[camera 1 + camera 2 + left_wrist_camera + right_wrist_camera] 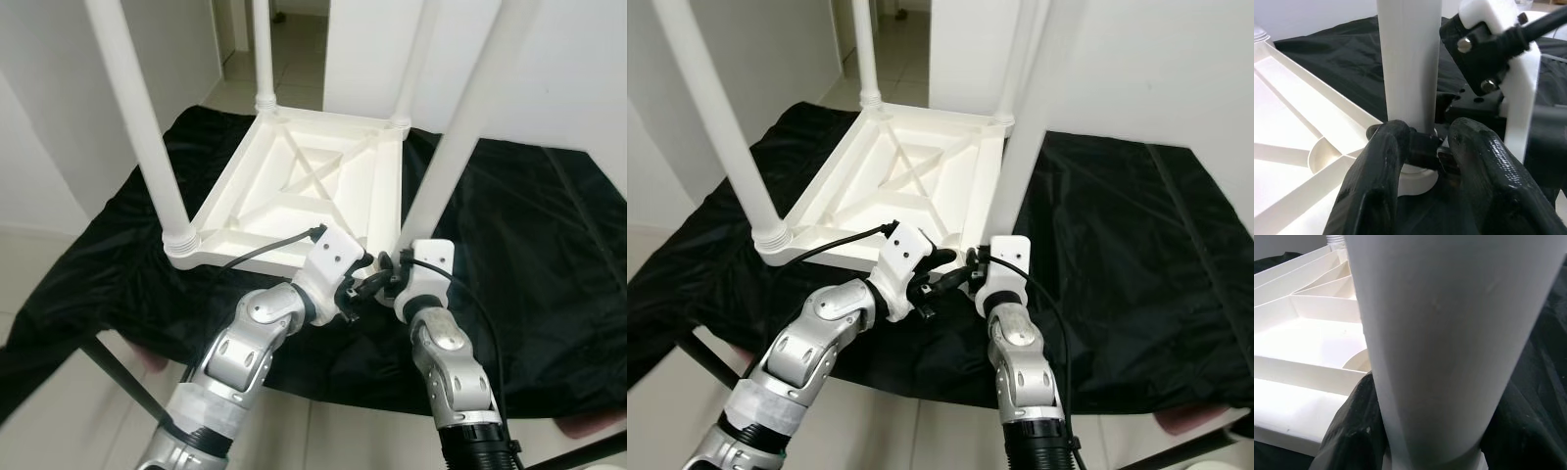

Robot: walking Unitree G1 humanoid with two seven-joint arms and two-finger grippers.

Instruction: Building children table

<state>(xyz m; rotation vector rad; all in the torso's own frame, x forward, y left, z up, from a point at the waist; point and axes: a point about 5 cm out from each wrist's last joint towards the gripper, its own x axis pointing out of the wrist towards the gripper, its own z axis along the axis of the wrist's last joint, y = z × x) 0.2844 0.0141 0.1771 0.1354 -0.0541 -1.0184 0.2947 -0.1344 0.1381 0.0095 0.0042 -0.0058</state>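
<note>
i am gripping the upright near-right leg (460, 137) at its base with my right hand (390, 274), where it meets the upturned tabletop (294, 186).

Both head eyes look down and forward from above the arms at the upturned table (304, 186) on the black cloth (529, 245), sharing nearly the same scene. Each wrist camera sits very close to the near leg (1410, 63), facing its base from opposite sides.
</note>
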